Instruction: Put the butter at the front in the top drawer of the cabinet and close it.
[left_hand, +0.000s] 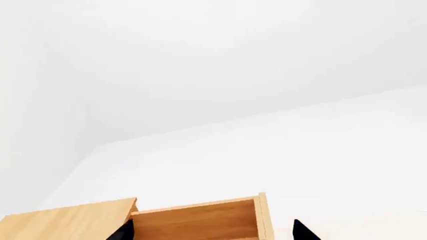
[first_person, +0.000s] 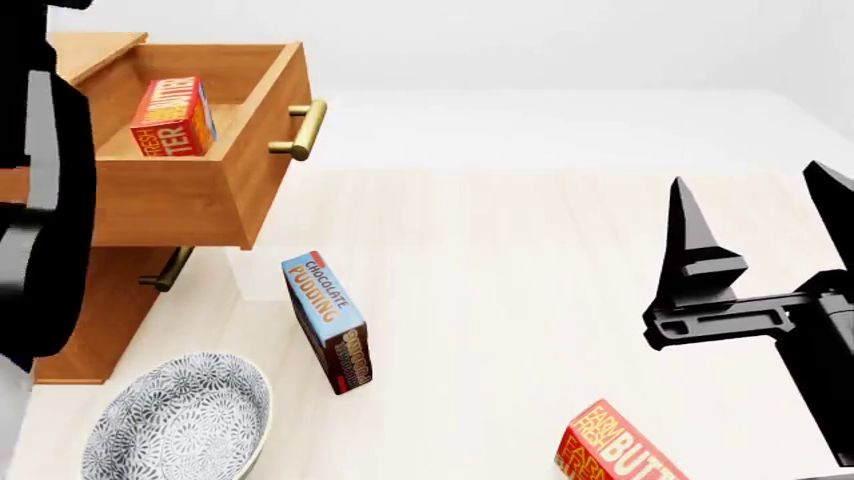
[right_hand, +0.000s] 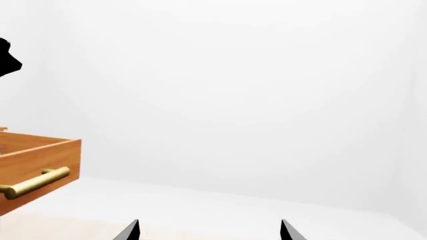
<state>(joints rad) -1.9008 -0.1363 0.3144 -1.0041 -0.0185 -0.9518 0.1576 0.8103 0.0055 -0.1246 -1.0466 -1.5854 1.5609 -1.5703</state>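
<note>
Blue chocolate pudding box (first_person: 328, 322) lies on its side on pale wood tabletop (first_person: 534, 300), set at an angle, white-and-red lettering on its face, red-brown panel low on narrow side. Patterned bowl (first_person: 180, 420), grey-and-white print, sits near box at head view's lower left, well apart from it; bowl's near rim cut off by frame edge. Second red-orange butter carton (first_person: 617, 450) lies at bottom edge, only partly in view, so its full pose cannot be told. Plain white walls (right_hand: 233, 100) behind.
</note>
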